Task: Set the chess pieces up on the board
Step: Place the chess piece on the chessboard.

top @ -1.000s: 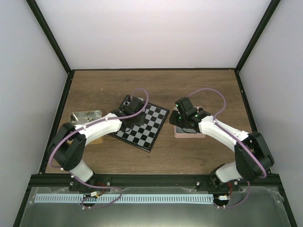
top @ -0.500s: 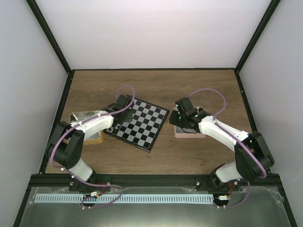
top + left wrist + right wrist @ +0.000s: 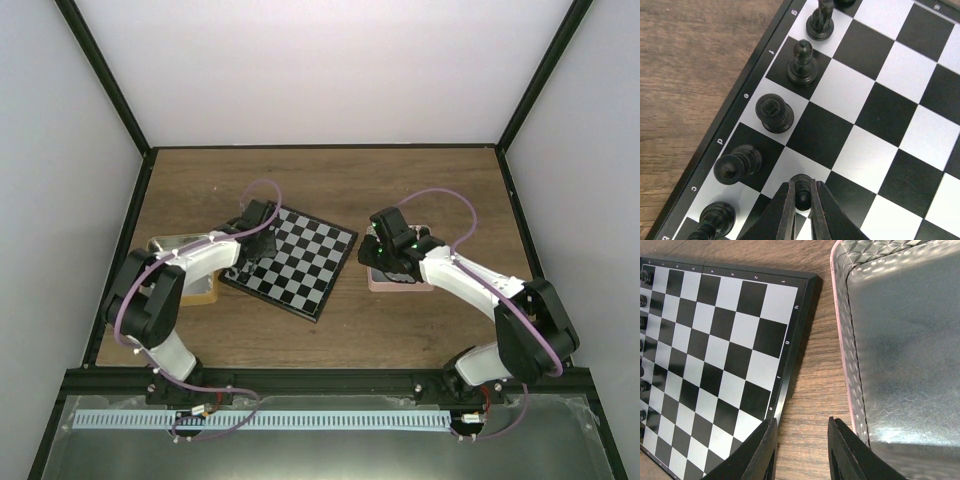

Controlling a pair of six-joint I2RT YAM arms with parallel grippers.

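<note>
While both arms rise from their bases at the near edge of the table [image 3: 400,190], each one reaches forward over the wooden surface toward a different side of the board [image 3: 300,265]. The left gripper [image 3: 803,182] sits low over the board's left side, its jaws drawn almost fully together on a small black pawn [image 3: 802,197], which is pinched between the two fingertips [image 3: 785,210]. The pawn is over the second row of squares in from the lettered rim; whether its base touches the board cannot be told. Beyond it in the left wrist view, a row of black pieces [image 3: 774,113] stands upright on the edge squares, one per square, beside the rim letters c to g. The right gripper [image 3: 801,421] hovers above bare wood between the board's right rim and the pink tray [image 3: 840,340], its jaws partly open with nothing between them. The board lies flat near the middle of the table, turned at an angle to the table edges. A second tray [image 3: 165,243] with a shiny lining lies just left of the board, partly covered by the left arm.
</note>
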